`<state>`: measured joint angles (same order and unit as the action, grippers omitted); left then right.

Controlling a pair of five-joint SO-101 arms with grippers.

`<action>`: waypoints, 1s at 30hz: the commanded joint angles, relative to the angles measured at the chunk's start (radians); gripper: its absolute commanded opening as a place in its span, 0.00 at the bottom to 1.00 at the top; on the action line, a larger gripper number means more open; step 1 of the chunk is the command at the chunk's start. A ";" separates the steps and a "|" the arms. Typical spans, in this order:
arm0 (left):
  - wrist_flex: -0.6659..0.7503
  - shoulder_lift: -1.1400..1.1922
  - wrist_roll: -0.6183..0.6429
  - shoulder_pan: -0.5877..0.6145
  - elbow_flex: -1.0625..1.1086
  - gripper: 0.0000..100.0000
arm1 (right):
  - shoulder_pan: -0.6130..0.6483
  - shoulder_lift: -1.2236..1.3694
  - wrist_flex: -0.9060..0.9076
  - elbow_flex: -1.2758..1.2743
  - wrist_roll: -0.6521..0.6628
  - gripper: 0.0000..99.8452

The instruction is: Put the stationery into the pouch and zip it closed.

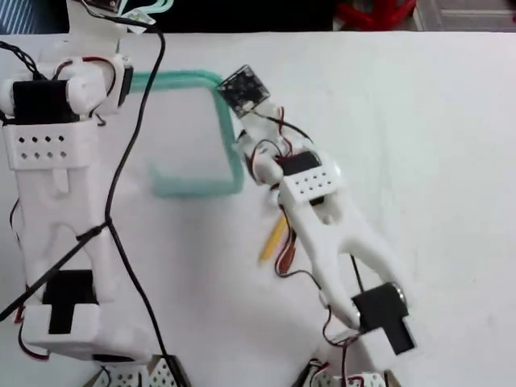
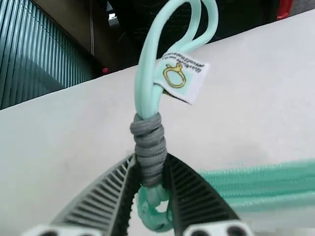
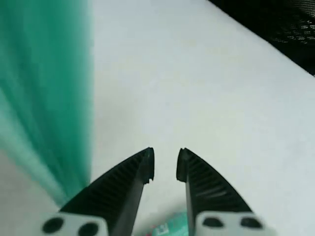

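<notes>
A: Mint-edged pouch (image 1: 197, 187) lies flat on the bench (image 1: 419, 121), soft and floppy, I'd guess.
B: Yes; the left fingers (image 2: 192, 196) clench its cord loop (image 2: 147, 142), a sound hold.
A: And the right fingers (image 3: 123, 191) stand apart, empty, beside it; the pencil (image 1: 272, 239) lies nearby, light, stiff.

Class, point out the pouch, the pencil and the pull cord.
pouch (image 1: 193, 187): high view, green near edge.
pencil (image 1: 272, 239): high view, mid-shaft.
pull cord (image 2: 147, 147): left wrist view, grey wrapping.

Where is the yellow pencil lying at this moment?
In the high view, the yellow pencil lies on the white table, just off the pouch's near right corner, partly hidden under the right arm.
</notes>
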<state>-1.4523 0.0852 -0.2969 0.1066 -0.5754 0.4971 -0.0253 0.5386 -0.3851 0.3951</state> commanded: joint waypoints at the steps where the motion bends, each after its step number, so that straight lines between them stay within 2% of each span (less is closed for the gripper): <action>1: 0.000 0.008 -0.003 -0.015 0.038 0.02 | 0.091 -0.140 0.166 0.034 0.021 0.10; 6: 0.000 0.008 -0.003 -0.012 0.046 0.02 | 0.087 -0.289 0.315 0.031 0.017 0.10; 13: -0.008 0.013 -0.002 -0.012 0.048 0.02 | -0.021 -0.565 0.377 0.005 0.014 0.05; 18: -0.011 0.010 -0.002 -0.016 0.060 0.02 | 0.048 -0.785 0.394 0.003 0.014 0.19; 20: -0.009 0.008 0.000 -0.022 0.086 0.02 | 0.097 -0.794 0.387 0.006 0.014 0.22; 24: -0.008 0.007 -0.002 -0.027 0.118 0.02 | 0.139 -0.742 0.377 0.003 0.012 0.21; 28: -0.008 0.007 -0.002 -0.027 0.114 0.02 | 0.143 -0.648 0.297 0.035 -0.121 0.21; 30: -0.008 0.005 -0.002 -0.031 0.114 0.02 | 0.143 -0.610 0.315 0.072 -0.157 0.21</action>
<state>-1.4492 0.0821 -0.2938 0.0959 -0.5201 0.6352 -0.6682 0.8746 -0.3821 0.2923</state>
